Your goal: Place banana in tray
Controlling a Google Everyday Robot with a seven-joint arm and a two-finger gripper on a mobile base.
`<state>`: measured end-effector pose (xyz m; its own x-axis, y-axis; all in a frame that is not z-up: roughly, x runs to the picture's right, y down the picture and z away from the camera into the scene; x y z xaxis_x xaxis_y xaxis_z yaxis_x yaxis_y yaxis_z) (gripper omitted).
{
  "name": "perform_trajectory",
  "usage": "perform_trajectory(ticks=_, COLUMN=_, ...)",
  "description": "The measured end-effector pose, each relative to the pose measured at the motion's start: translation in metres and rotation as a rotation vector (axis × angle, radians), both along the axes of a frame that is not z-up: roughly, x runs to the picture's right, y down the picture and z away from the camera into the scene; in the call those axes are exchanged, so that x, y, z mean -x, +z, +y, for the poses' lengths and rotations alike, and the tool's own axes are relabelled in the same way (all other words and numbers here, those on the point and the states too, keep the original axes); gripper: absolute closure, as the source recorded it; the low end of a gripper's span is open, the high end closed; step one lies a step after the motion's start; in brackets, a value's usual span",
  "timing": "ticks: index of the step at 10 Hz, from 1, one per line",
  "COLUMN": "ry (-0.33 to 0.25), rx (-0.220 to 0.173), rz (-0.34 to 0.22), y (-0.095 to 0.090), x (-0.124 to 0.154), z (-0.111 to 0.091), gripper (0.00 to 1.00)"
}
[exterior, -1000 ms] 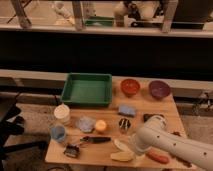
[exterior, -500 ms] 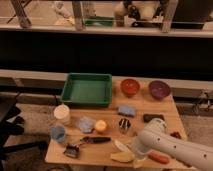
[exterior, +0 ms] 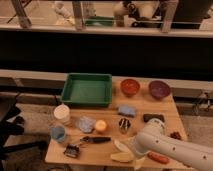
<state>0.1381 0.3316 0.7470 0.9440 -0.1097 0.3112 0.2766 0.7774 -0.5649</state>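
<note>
The banana (exterior: 121, 153) is pale cream and lies near the table's front edge, with a whitish flap pointing up-left. The gripper (exterior: 132, 148) sits at the end of my white arm (exterior: 170, 149), which reaches in from the lower right; it is right at the banana's right end and partly covers it. The tray (exterior: 87, 89) is a green rectangular bin at the back left of the table, with nothing inside that I can see.
A red bowl (exterior: 129, 87) and a purple bowl (exterior: 159, 89) stand right of the tray. A white cup (exterior: 62, 113), a blue cup (exterior: 58, 133), a round yellow-orange object (exterior: 101, 125), a blue sponge (exterior: 126, 110), a striped object (exterior: 124, 123), a black tool (exterior: 95, 140) and an orange-red stick (exterior: 158, 158) lie around.
The arm has shifted slightly left toward the banana. The objects on the table have not moved.
</note>
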Motion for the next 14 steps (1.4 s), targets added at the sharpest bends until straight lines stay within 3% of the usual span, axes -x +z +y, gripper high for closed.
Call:
perform_trajectory(ticks=5, ry=-0.006, rx=-0.011, rz=-0.011, y=0.003, x=0.004, z=-0.003, gripper=0.22)
perform_trajectory(ticks=12, ry=0.0, rx=-0.027, rz=-0.029, y=0.006, x=0.003, z=-0.008, gripper=0.9)
perform_trajectory(ticks=14, ry=0.013, rx=-0.042, rz=-0.028, y=-0.001, x=0.0, z=-0.016, gripper=1.0)
